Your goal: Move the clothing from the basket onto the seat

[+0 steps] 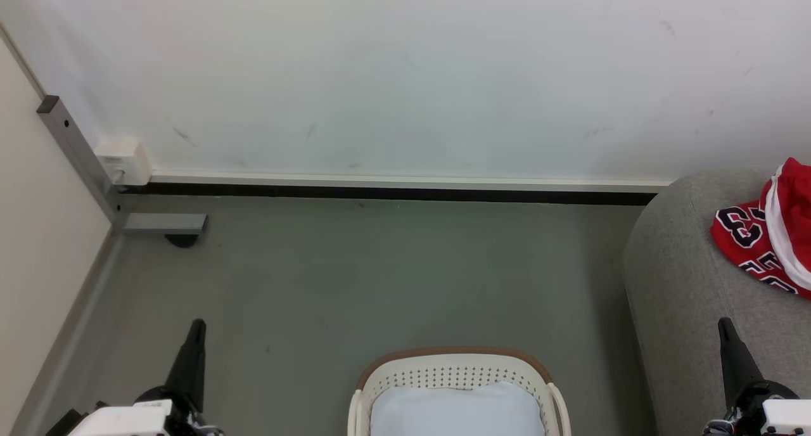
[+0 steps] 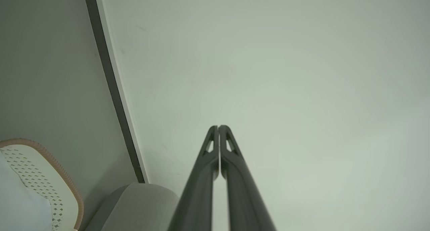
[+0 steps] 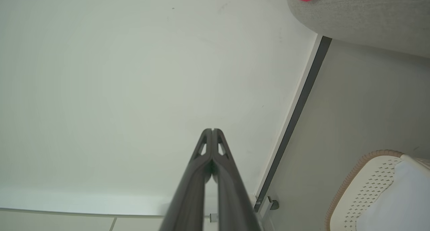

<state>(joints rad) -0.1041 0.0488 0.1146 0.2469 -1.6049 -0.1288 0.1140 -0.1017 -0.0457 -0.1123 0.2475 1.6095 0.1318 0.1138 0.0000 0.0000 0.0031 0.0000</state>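
While both my jaws stand closed and empty, the clothing [image 1: 751, 243] lies on the seat [image 1: 684, 284], ahead and right of my right jaws, the nearer pair; the basket [image 1: 456, 367] between them holds a pale cushion [image 1: 456, 410].

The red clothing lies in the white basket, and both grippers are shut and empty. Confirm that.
Not quite. The red clothing lies on the grey seat, not in the basket, which holds a pale cushion; the head view shows it. The left gripper and the right gripper are indeed shut and empty.
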